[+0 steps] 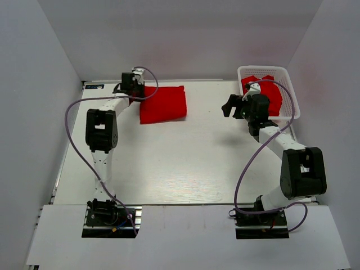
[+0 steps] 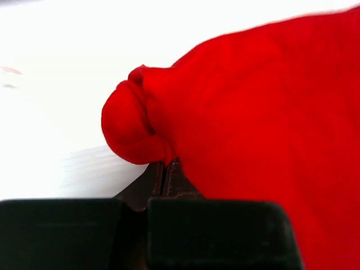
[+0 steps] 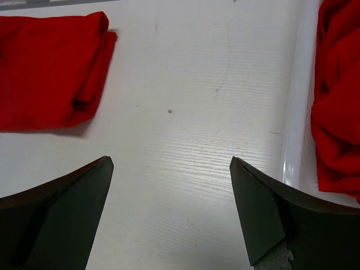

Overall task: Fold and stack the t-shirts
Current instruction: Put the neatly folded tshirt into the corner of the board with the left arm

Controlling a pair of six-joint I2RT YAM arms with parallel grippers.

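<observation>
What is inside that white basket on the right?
Crumpled red t-shirt fabric lies in the white basket. How many shirts cannot be told; the right arm covers its near left part.

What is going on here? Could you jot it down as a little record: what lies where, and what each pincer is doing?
Folded t-shirt: red, flat on the far left part of the table
Basket: white lattice, far right corner
In the basket: crumpled t-shirt, red, not folded
Left pincer: shut, pinching the folded t-shirt's bunched left edge
Right pincer: wide open, holding nothing, over bare tabletop between the folded t-shirt and the basket
</observation>
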